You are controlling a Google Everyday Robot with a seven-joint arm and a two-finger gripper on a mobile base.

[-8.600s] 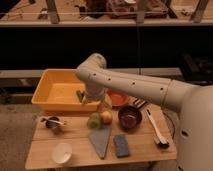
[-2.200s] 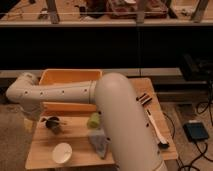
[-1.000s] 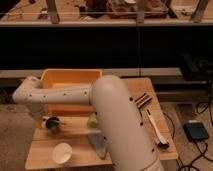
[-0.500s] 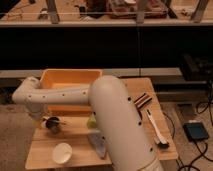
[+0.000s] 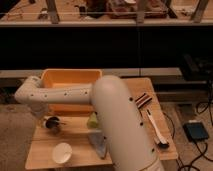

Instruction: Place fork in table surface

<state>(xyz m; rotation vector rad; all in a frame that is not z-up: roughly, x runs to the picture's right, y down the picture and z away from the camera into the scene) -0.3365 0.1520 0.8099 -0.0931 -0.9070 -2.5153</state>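
Observation:
My white arm fills the middle of the view and bends at the left over the yellow tub's front. My gripper hangs low at the table's left edge, right beside a small dark cup. A thin pale sliver pokes out of the cup to the right; it may be the fork, but I cannot tell. The light-brown plank table surface lies under the cup and gripper.
A yellow plastic tub stands at the back left. A white bowl sits at the front left, with a green fruit and a grey-blue cloth beside the arm. A white-handled brush and dark striped utensils lie on the right.
The arm has swung from the table's middle over to the left and come down by the dark cup. Over the last second it barely moves.

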